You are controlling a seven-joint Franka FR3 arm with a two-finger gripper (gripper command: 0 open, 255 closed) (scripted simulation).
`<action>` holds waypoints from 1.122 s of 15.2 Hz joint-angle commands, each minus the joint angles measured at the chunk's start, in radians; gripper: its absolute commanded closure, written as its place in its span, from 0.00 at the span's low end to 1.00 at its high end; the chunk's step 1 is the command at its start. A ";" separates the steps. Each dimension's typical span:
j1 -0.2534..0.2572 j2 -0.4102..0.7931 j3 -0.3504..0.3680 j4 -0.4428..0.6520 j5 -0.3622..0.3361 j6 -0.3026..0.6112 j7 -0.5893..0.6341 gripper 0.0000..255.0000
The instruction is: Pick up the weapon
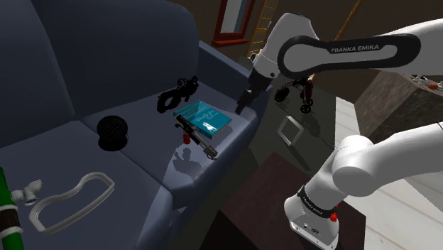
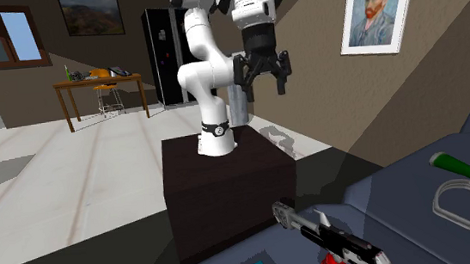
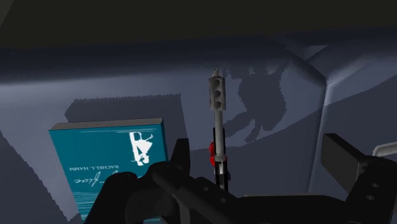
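While the gripper (image 3: 257, 145) hangs above the sofa (image 1: 142, 42), its two black fingers (image 3: 179, 156) stand wide apart and clasp nothing.

Ahead of them in the wrist view the weapon (image 3: 218, 108) lies flat on the seat cushion, touched by neither finger and nearer the one on the book's side. It is long and slim: a dark rod with a grey, perforated muzzle at the far end and a small red piece partway along.

Just beside it lies a book (image 3: 108, 159), a flat teal slab with white lettering on its cover.

In the shoulder view the weapon (image 1: 197, 138) sits at the middle of the frame, along the lower left edge of the book (image 1: 204, 118) and close to the cushion's front. The gripper (image 1: 243, 101) is up and to the right of both, well clear of them.

Above the book rests a black angular thing (image 1: 177, 92), perhaps gun-like, too dim to name.

Further left on the matte blue-grey cushions are a black ball (image 1: 112, 131), a thin grey loop (image 1: 74, 199) at lower left, and a green bottle (image 1: 6, 213) at the left edge.

The stand (image 1: 277, 206), a dark box, fills the lower right.
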 commanded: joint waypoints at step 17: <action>-0.031 0.723 0.055 0.118 -0.261 0.711 0.207 0.00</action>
